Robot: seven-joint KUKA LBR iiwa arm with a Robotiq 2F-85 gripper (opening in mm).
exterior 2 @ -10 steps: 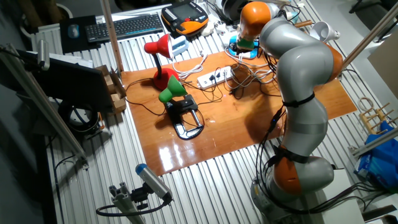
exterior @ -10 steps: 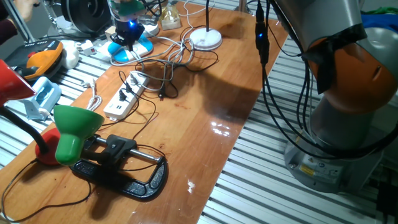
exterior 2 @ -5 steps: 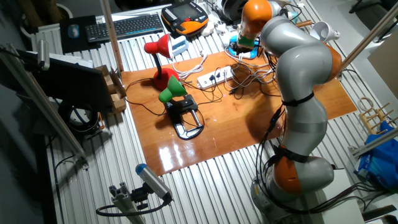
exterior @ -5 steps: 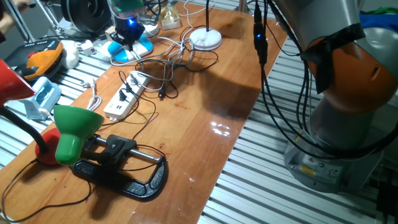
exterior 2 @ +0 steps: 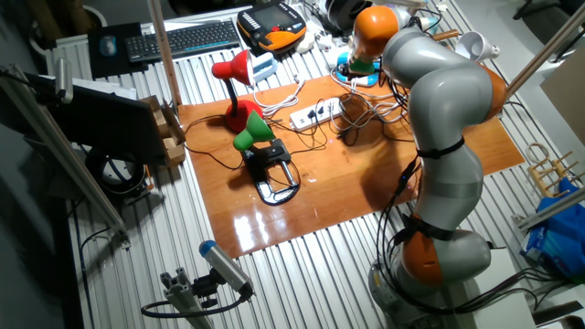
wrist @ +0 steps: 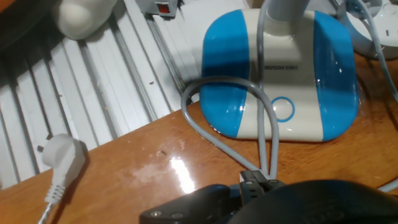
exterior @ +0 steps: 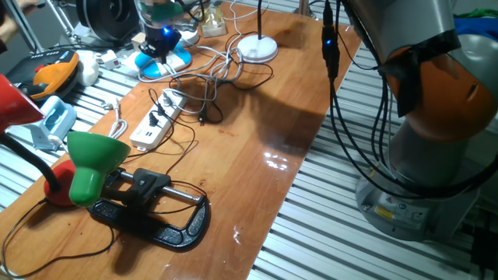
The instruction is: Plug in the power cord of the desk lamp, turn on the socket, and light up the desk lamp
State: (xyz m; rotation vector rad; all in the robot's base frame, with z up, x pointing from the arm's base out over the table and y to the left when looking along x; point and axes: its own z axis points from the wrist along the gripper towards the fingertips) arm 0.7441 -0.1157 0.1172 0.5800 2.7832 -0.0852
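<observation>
The desk lamp (exterior: pixel 257 49), the one with the blue-and-white base, stands at the table's far end. The socket (exterior: pixel 156 120) is a white power strip lying mid-left, with black plugs in it; it also shows in the other fixed view (exterior 2: pixel 315 111). My gripper (exterior: pixel 161 33) hangs over the blue-and-white lamp base (exterior: pixel 164 61) at the far left corner. In the hand view another cord's white plug (wrist: pixel 63 155) lies loose at the table's edge, left of that blue base (wrist: pixel 280 74). My gripper (wrist: pixel 249 198) is a dark blur there, above a grey cable loop (wrist: pixel 214 84).
A green cone lamp (exterior: pixel 93 162) on a black clamp (exterior: pixel 156 214) sits at the near left, with a red lamp (exterior: pixel 15 101) beside it. Tangled black cords (exterior: pixel 204 87) lie between the strip and a white disc base. A teach pendant (exterior: pixel 53 71) lies off the table.
The arm has shifted very slightly; the gripper stays over the blue-and-white base. Nothing on the table has moved.
</observation>
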